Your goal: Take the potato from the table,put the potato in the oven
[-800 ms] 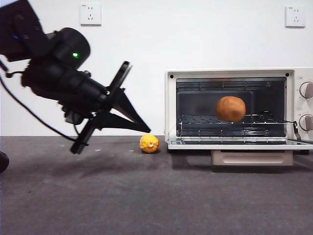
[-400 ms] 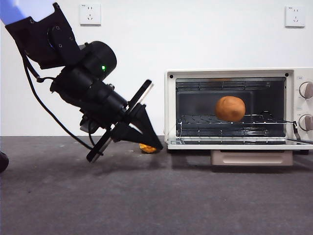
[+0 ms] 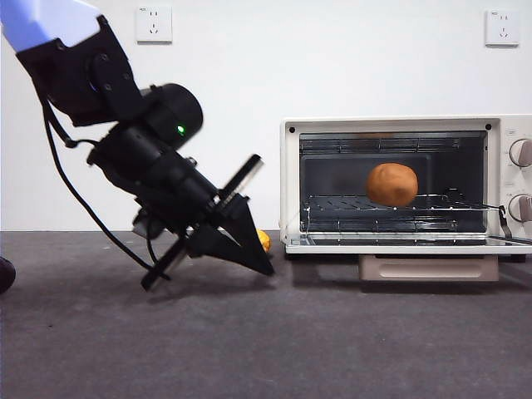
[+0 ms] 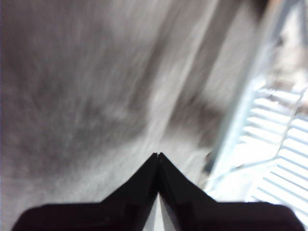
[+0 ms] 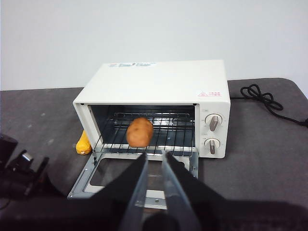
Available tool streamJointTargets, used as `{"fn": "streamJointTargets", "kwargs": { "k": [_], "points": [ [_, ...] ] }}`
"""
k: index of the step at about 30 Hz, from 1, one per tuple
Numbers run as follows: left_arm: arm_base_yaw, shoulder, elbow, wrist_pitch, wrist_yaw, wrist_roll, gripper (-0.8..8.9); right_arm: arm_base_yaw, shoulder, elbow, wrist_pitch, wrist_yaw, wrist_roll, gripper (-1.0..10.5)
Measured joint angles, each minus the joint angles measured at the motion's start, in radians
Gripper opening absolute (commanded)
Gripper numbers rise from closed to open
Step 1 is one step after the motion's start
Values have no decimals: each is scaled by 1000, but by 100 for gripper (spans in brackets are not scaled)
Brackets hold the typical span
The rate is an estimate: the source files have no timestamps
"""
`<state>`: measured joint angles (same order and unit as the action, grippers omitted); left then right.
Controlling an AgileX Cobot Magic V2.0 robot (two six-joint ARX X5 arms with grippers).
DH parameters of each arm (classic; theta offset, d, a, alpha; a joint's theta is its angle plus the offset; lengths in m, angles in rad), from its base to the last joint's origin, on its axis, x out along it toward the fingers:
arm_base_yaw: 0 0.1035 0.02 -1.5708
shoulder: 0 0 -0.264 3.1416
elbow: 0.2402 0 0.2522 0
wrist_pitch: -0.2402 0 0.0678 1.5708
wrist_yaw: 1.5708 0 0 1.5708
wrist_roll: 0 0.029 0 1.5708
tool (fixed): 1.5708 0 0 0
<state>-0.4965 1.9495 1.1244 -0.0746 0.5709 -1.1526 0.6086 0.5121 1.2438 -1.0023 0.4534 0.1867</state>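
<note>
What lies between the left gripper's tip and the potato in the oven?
In the front view, the left gripper is low beside the oven; the oven's left wall and wire rack separate it from the potato.

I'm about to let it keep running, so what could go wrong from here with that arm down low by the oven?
The left gripper, jaws shut, hangs low over the table right beside the open oven; a sideways swing could knock the lowered door. It could also bump the small yellow object just behind it. The potato already sits on the rack, so a jolt to the oven might roll it.
</note>
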Motion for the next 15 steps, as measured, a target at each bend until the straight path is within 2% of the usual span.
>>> {"fn": "streamJointTargets", "kwargs": {
  "k": [15],
  "points": [
    [-30,5,0,34,12,0,-6,0,0,0,-40,0,0,60]
  ]
}}
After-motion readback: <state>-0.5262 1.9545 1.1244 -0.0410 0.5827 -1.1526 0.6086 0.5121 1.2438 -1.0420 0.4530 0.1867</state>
